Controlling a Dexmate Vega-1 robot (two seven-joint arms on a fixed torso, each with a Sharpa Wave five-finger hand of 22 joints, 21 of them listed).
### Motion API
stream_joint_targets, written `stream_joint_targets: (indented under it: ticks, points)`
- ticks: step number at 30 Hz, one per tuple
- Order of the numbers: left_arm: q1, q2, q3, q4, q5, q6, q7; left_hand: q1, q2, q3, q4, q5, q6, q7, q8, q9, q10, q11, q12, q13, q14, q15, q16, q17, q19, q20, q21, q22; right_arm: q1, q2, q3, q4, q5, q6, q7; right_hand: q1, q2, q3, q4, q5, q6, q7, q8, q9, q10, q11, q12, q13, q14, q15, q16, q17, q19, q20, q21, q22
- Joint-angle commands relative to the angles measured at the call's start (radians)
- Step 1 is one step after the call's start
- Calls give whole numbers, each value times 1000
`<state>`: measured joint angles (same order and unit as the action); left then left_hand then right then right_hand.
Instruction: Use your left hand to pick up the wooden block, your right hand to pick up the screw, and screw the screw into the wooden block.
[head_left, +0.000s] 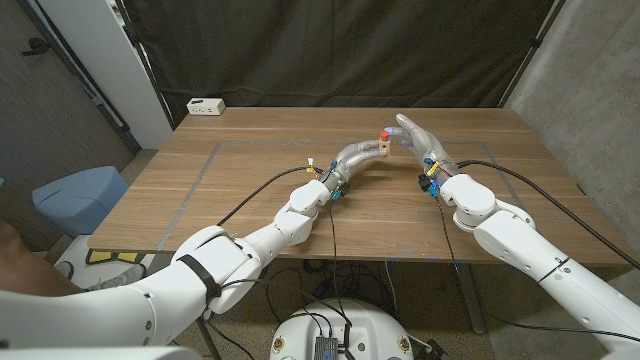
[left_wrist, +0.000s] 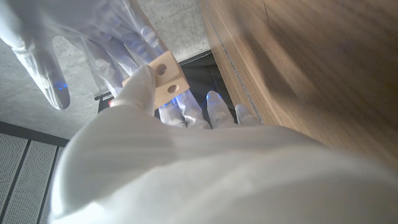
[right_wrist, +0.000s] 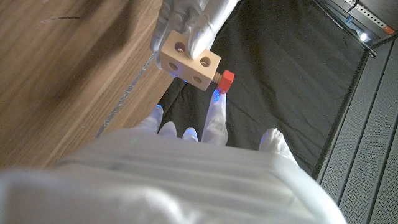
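Right wrist view gives us the clearest look: our left hand (right_wrist: 189, 22) grips the wooden block (right_wrist: 188, 62) from one end, lifted off the desk (right_wrist: 62, 81). We see 2 holes on one face of the block and 2 on another. The red-headed screw (right_wrist: 225, 81) sticks out of a side face, its long axis square to that face, head pointing away from the block. A fingertip (right_wrist: 217, 102) of our right hand (right_wrist: 205, 134) sits at the screw's head; it does not pinch it. Head view places block (head_left: 384, 146) and screw (head_left: 385, 132) between both hands, above the desk's far middle. A white power strip (head_left: 205, 106) lies at the far left corner.
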<state>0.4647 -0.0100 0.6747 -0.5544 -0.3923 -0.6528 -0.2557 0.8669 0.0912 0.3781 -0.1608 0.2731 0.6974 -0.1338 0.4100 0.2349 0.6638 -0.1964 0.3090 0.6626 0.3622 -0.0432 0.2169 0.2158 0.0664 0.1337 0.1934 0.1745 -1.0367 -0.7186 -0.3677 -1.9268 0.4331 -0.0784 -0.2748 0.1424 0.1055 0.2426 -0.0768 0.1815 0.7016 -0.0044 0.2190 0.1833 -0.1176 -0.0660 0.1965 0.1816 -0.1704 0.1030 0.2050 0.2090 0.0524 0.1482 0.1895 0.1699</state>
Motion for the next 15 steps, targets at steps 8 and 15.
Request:
stream_joint_targets:
  ticks: [8,15]
  points:
    - [-3,-2,0,7,-2,2,0,-1,11,16,7,6,44,-9,8,3,5,-1,-1,2,6,-51,-2,4,4,6,7,5,-14,1,9,-13,1,-9,-19,7,1,13,-7,6,57,12,14,2,40,-9,15,-1,-28,-9,12,0,27,3,11,2]
    - [-3,-3,-2,8,-5,2,-4,-2,10,15,7,6,46,-8,9,2,7,-2,0,2,7,-52,-2,4,4,6,7,5,-23,1,13,-21,0,-11,-32,10,1,17,-10,6,80,16,17,2,59,-10,17,-1,-14,-14,15,-2,39,3,13,2]
